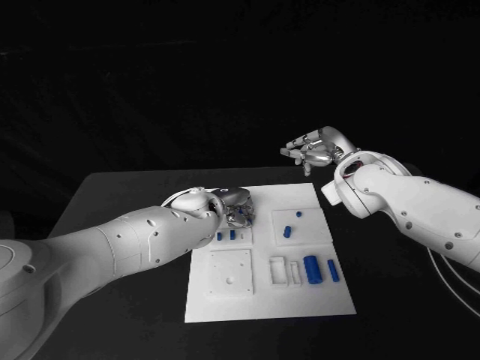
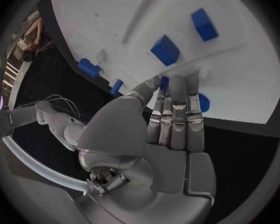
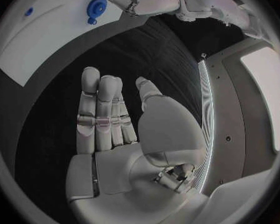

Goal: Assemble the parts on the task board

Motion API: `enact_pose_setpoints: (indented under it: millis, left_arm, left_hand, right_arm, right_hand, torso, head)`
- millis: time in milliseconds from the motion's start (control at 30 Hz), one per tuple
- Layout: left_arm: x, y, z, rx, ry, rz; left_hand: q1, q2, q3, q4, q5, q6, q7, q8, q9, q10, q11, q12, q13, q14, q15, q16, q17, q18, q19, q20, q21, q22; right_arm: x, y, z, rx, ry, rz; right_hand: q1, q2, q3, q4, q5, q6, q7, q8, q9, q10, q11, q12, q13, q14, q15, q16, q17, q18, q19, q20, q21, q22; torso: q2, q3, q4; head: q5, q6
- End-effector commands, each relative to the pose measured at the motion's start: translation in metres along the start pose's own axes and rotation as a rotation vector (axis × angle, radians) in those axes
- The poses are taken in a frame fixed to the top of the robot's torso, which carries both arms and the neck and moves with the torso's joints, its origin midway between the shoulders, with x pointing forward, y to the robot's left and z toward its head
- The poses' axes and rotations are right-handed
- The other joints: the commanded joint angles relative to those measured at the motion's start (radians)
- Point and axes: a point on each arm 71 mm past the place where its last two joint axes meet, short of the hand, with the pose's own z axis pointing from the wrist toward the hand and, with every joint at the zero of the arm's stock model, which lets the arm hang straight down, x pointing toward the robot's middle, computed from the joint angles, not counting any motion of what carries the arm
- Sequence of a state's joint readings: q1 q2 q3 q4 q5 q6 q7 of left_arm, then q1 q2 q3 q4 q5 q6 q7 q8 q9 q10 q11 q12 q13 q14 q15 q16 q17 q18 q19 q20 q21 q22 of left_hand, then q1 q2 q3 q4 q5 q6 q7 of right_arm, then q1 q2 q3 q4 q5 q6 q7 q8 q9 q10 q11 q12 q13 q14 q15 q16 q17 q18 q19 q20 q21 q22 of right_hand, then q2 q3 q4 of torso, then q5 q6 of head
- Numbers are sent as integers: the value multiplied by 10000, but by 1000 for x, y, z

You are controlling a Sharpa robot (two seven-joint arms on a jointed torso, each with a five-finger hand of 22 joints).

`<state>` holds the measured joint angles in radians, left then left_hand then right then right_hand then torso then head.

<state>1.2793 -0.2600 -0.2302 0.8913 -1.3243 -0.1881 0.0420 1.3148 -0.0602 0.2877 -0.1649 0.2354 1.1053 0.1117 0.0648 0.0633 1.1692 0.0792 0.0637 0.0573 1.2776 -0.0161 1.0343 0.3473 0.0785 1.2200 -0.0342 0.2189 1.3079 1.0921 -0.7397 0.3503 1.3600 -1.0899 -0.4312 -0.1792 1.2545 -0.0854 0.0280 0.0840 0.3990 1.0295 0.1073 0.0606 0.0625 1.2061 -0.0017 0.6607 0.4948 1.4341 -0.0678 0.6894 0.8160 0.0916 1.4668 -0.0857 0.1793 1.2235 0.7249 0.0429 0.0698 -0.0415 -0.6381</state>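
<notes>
Black table [image 1: 121, 195] carries the white task board [image 1: 316, 300] with blue parts [image 1: 311, 268].

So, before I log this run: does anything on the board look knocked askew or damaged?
Nothing stands out. The task board lies flat, blue parts sit in their recesses, left hand is over it, right hand raised clear.

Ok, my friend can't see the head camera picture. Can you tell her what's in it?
The left hand reaches over the white task board, near small blue parts. The right hand hangs open above the black table, past the board's far edge.
</notes>
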Motion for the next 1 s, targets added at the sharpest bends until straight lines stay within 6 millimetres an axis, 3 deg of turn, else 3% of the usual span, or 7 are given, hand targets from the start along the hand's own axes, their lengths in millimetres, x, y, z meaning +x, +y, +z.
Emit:
enact_pose_setpoints:
  millis: [33, 400, 700, 1000]
  left_arm:
    - [7, 1, 0, -121, 466, -26]
    - [7, 7, -1, -475, 469, 55]
    - [5, 8, -1, -487, 210, 134]
    - [1, 7, -6, -139, -410, -109]
  left_hand:
    - [45, 143, 83, 25, -61, 136, -12, -18, -4, 183, -19, -59, 4, 22, 5, 136, 21, 123, -7, -10, 155, 244]
    - [429, 417, 218, -154, -40, 282, 13, -18, -2, 356, -54, -56, 5, 21, -47, 276, -65, 190, -249, -75, 843, 265]
    - [699, 659, 319, -391, -182, 753, -91, -4, 13, 1066, -278, -34, 17, 312, -214, 532, -7, 229, -381, -223, 1723, 262]
    - [482, 701, 352, -385, -348, 1125, -193, -10, 28, 1377, -408, -46, 19, 572, -310, 615, 17, 170, -335, -309, 2028, 208]
  right_arm:
    - [1, 1, 0, -118, 51, -4]
    - [1, 1, 0, -120, 51, -5]
    - [1, 2, 0, -136, 43, 2]
    - [1, 2, 0, -152, 22, 7]
  right_hand:
    - [-14, 71, -26, -39, 56, -9, -5, 19, 7, 48, -16, 40, -8, -80, -10, 60, -9, 104, 260, -15, -35, 8]
    - [-14, 71, -26, -39, 56, -9, -5, 19, 7, 48, -16, 40, -8, -80, -10, 60, -9, 104, 260, -15, -35, 8]
    - [-33, 77, -29, -28, 64, 0, -5, 19, 7, 50, -16, 60, -26, -89, -11, 69, -25, 102, 264, -17, -52, 33]
    - [-33, 77, -29, -28, 64, 0, -5, 19, 7, 50, -16, 60, -26, -89, -11, 69, -25, 102, 264, -17, -52, 33]
  torso:
    - [-2, 1, 0]
    - [-10, -8, 1]
    - [-4, -15, 4]
    - [-15, -10, 14]
  head:
    - [-12, -9]
    - [-35, -25]
    - [-21, -16]
    - [-40, -31]
